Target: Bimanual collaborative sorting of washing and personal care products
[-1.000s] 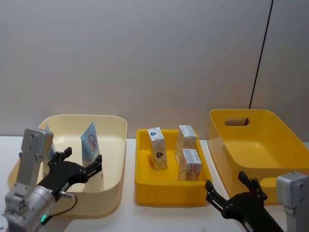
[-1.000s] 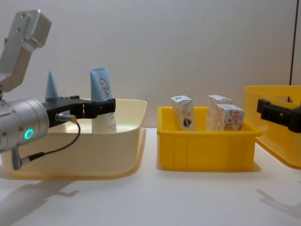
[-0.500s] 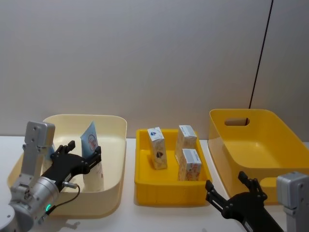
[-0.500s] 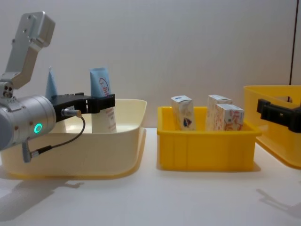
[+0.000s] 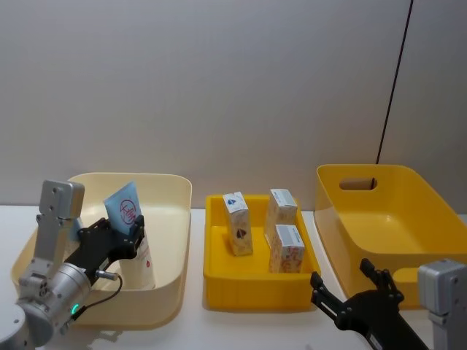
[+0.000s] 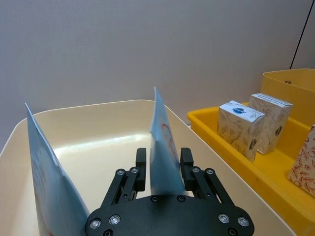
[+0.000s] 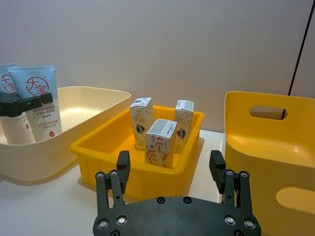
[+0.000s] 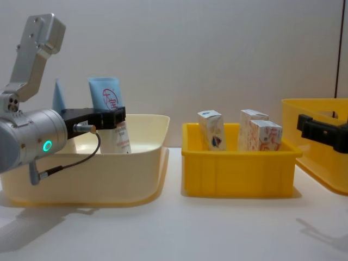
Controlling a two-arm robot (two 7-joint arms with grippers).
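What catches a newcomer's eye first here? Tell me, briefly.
The left gripper, closing on a light-blue tube that tilts in the cream bin on the left. Next, three white cartons upright in the small yellow bin at the middle, and the right gripper open, low beside the large yellow bin on the right.

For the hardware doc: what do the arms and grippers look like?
Left gripper and right gripper: matte black, linkage fingers, silver screw heads. Left wrist housing: silver-grey cylinder with a green light, boxy grey link, thin black cable. Right wrist housing: boxy, grey.
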